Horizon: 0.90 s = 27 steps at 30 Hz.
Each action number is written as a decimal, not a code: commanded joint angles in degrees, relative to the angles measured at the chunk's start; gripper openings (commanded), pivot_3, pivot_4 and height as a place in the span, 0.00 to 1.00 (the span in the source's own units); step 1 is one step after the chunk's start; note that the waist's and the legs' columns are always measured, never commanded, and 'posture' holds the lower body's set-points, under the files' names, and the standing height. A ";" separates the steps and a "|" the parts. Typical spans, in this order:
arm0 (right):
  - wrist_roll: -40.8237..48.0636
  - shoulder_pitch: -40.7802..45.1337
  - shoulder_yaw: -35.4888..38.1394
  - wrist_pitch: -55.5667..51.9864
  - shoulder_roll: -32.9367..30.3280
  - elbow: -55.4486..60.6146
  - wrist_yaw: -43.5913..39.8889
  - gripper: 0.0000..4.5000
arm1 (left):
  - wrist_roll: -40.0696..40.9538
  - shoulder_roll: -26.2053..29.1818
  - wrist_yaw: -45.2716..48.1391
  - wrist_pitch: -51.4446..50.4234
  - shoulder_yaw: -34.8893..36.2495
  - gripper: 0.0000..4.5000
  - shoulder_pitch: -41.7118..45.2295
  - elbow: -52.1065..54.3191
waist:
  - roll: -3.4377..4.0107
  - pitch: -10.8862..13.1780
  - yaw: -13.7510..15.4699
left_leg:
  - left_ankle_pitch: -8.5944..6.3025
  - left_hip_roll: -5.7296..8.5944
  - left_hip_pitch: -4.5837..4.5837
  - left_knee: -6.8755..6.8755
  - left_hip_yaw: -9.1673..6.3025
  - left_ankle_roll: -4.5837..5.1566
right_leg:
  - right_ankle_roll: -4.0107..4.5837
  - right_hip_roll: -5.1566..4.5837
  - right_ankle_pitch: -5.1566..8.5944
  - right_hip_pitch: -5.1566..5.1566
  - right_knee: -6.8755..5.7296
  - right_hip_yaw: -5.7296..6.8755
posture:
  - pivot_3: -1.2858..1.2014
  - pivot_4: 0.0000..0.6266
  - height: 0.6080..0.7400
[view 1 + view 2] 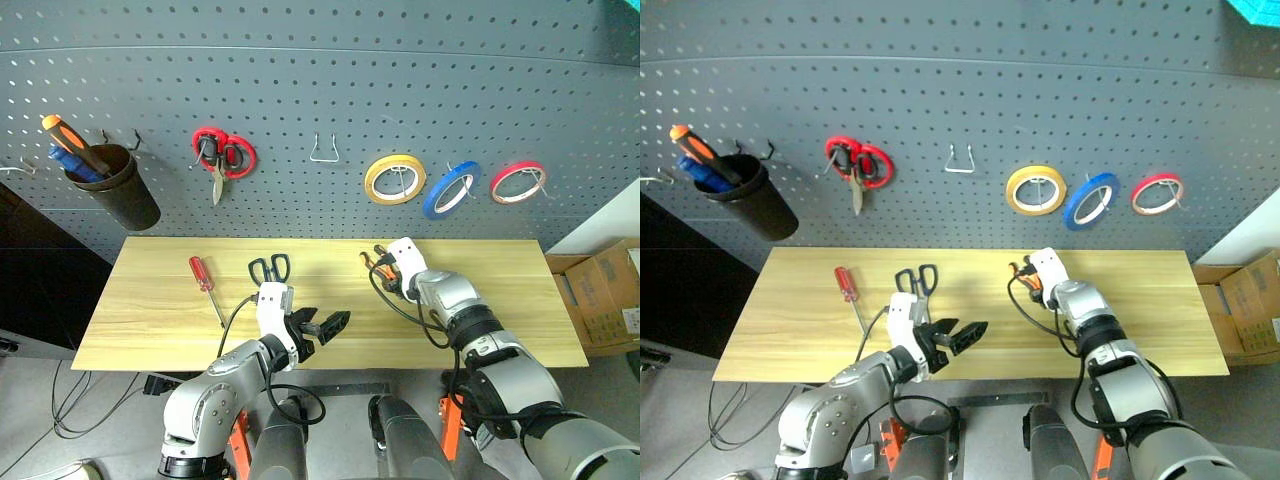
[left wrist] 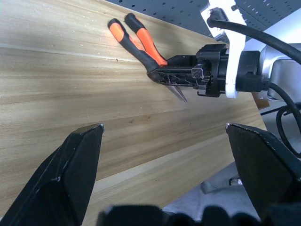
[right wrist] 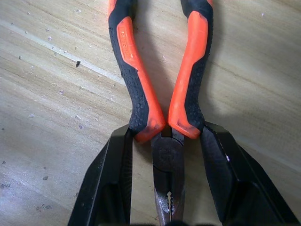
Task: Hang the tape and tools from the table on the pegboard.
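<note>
The orange-and-black pliers [image 3: 141,103] lie on the pale wood table [image 1: 480,320], right of middle, handles pointing toward the pegboard [image 1: 320,90]. My right gripper [image 3: 167,136] is shut on the pliers, one finger pressed against each handle just above the joint. The dark blue-handled scissors [image 1: 270,268] and the small red-handled screwdriver [image 1: 203,275] rest on the table's left half. My left gripper [image 1: 318,328] hovers open and empty over the table's front edge near the middle. The blue tape [image 1: 451,190] hangs on a pegboard hook.
On the pegboard hang red-handled scissors [image 1: 222,155], a yellow roll [image 1: 394,179], a red-pink roll [image 1: 518,182], a bare metal hook [image 1: 323,150] and a black cup [image 1: 120,190] holding an orange-and-black screwdriver. A cardboard box [image 1: 610,295] stands at the right.
</note>
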State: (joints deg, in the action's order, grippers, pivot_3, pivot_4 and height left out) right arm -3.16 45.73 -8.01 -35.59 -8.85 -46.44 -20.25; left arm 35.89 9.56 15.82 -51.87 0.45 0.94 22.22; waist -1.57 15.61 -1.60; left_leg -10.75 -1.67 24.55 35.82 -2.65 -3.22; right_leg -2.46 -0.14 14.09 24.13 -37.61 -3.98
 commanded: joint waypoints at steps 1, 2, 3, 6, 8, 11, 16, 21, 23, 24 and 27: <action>-0.27 -1.66 -0.07 -1.29 -1.58 1.24 -1.39 0.38 | 0.38 -0.22 0.98 1.29 -0.38 1.00 1.10 0.46 | 0.00 0.00 0.02 | 0.00 0.00 0.01 -0.01 0.00 0.00 | 0.00 0.00 0.00 0.01 0.01 0.00 | 0.56 0.45 1.00; -0.38 -2.53 -0.55 -2.08 -2.29 2.97 -2.51 0.38 | 0.53 -0.30 0.98 1.25 -0.29 1.00 1.51 0.42 | 0.00 0.00 0.07 | 0.00 0.00 0.05 -0.01 -0.01 0.00 | 0.00 0.00 0.00 0.03 0.02 0.02 | 0.56 0.45 1.00; -0.47 -3.35 -1.01 -2.88 -2.92 4.52 -3.49 0.38 | 0.58 -0.37 1.00 1.27 -0.23 1.00 1.93 0.24 | 0.00 0.00 0.25 | 0.00 0.00 0.09 -0.01 -0.03 0.00 | -0.01 0.00 0.00 0.05 0.03 0.04 | 0.56 0.44 1.00; -0.94 -7.20 -3.27 -6.05 -5.51 11.25 -6.84 0.38 | 0.40 -0.48 1.15 1.59 -0.25 1.00 2.85 -0.58 | 0.01 0.00 0.50 | 0.00 0.02 0.21 -0.04 -0.11 0.00 | -0.07 -0.01 -0.04 0.05 0.24 0.13 | 0.56 0.44 1.00; -1.36 -9.63 -5.27 -7.39 -7.43 15.30 -9.12 0.38 | 0.27 -0.54 1.33 1.96 -0.38 1.00 3.34 -1.25 | 0.01 0.00 0.60 | -0.02 0.02 0.25 -0.13 -0.12 -0.03 | -0.31 -0.02 -0.18 0.02 0.45 0.15 | 0.56 0.43 1.00; -1.86 -11.66 -7.88 -8.23 -9.83 18.76 -12.18 0.38 | 0.05 -0.61 1.72 2.45 -0.80 1.00 3.84 -2.08 | 0.00 0.00 0.56 | -0.08 0.02 0.26 -0.19 -0.10 -0.12 | -0.37 -0.02 -0.20 0.02 0.57 0.14 | 0.55 0.43 1.00; -2.96 -11.05 -10.30 -8.36 -11.86 18.82 -15.24 0.73 | -0.28 -0.82 2.18 2.93 -1.21 1.00 4.67 -2.79 | 0.00 0.00 0.54 | -0.09 0.00 0.25 -0.30 -0.13 -0.14 | -0.39 -0.02 -0.18 0.04 0.58 0.18 | 0.55 0.42 1.00; -4.18 -7.56 -11.38 -6.68 -10.98 13.39 -15.45 1.00 | -0.19 -0.89 2.16 3.24 -1.29 1.00 4.70 -2.90 | 0.00 0.00 0.44 | -0.08 0.01 0.25 -0.23 -0.11 -0.14 | -0.39 -0.02 -0.18 0.02 0.58 0.15 | 0.56 0.42 1.00; -4.53 -5.64 -11.68 -5.03 -10.04 9.67 -15.10 1.00 | -0.15 -0.99 2.03 3.24 -1.42 1.00 4.47 -2.62 | 0.00 0.00 0.31 | -0.08 0.01 0.25 -0.16 -0.11 -0.14 | -0.38 -0.02 -0.18 0.00 0.57 0.16 | 0.56 0.42 1.00; -4.68 -4.52 -11.60 -4.06 -9.43 7.49 -14.72 1.00 | -0.08 -1.05 1.93 3.20 -1.45 1.00 4.30 -2.40 | -0.01 0.00 0.26 | -0.08 0.01 0.25 -0.14 -0.11 -0.14 | -0.38 -0.02 -0.18 -0.02 0.57 0.16 | 0.56 0.42 1.00; -5.05 -1.47 -11.40 -1.35 -7.80 1.56 -13.95 1.00 | -0.01 -1.10 1.68 3.16 -1.49 1.00 3.86 -1.95 | -0.01 0.00 0.05 | -0.08 0.01 0.25 -0.11 -0.12 -0.14 | -0.40 -0.02 -0.20 -0.04 0.57 0.16 | 0.56 0.43 1.00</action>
State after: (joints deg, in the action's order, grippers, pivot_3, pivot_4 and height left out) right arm -7.11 44.64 -19.15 -37.98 -17.26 -40.86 -35.12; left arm 35.47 8.76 17.05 -49.48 -0.71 5.19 18.02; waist -1.58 15.61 -1.55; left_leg -10.83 -1.66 24.80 35.70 -2.77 -3.36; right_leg -2.87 -0.16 13.88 24.10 -37.05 -3.82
